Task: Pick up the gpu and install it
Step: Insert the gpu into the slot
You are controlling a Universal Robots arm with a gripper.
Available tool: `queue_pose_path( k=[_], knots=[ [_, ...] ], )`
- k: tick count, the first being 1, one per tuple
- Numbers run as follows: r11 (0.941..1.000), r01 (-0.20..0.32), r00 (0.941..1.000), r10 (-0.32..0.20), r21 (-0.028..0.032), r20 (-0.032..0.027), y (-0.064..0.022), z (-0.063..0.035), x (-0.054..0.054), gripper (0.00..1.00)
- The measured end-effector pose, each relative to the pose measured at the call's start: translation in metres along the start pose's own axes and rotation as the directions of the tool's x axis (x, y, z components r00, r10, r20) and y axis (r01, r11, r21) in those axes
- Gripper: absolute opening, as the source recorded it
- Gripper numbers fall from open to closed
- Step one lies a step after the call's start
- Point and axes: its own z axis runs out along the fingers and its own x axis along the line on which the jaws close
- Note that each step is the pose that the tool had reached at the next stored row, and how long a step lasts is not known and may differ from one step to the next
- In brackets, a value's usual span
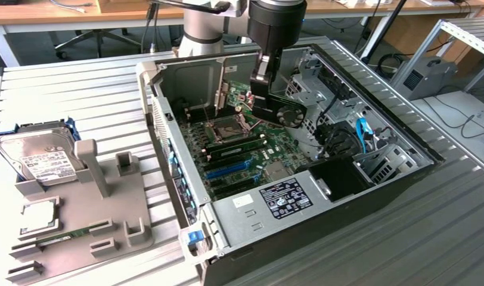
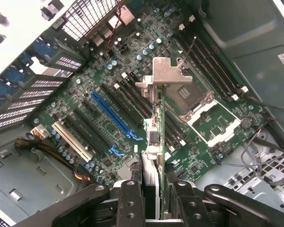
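the robot arm reaches down into the open computer case [image 1: 158, 101], which lies on its side on a table [image 1: 75, 95] of metal slats

the gripper [image 1: 264, 105] is pinching the gpu [image 1: 289, 113], so its jaws are closed on the card and not wide open

in the wrist view the two black fingers [image 2: 130, 198] press on both sides of the thin card, and the gpu [image 2: 157, 124] is seen from its edge, hanging straight down from the gripper [image 2: 157, 191]

the shiny metal bracket [image 2: 166, 74] at the end of the card points away from the gripper

the gpu is in the air above the green motherboard [image 1: 244, 140], over the far part of the board, and is not pushed into any slot

in the exterior view its round black fan [image 1: 291, 114] faces the camera

in the wrist view a long blue slot [image 2: 114, 116] lies on the board beside the card, and a square silver socket [image 2: 199, 107] lies on the card's other side

on the exterior view's left, well apart from the case, a grey holder [image 1: 106, 229] sits on the table

a silver hard drive [image 1: 43, 161] with a white label rests at the holder's far end, and a thin green memory stick [image 1: 64, 236] lies at its near end
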Motion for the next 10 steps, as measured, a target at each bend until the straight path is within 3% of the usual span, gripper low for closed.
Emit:
queue_pose_path(
  k=[10],
  knots=[
    [0.9996, 0.027, 0.9996, -0.027, -0.0008, 0.0022, 0.0, 0.0, 0.0, 0.29]
  ],
)
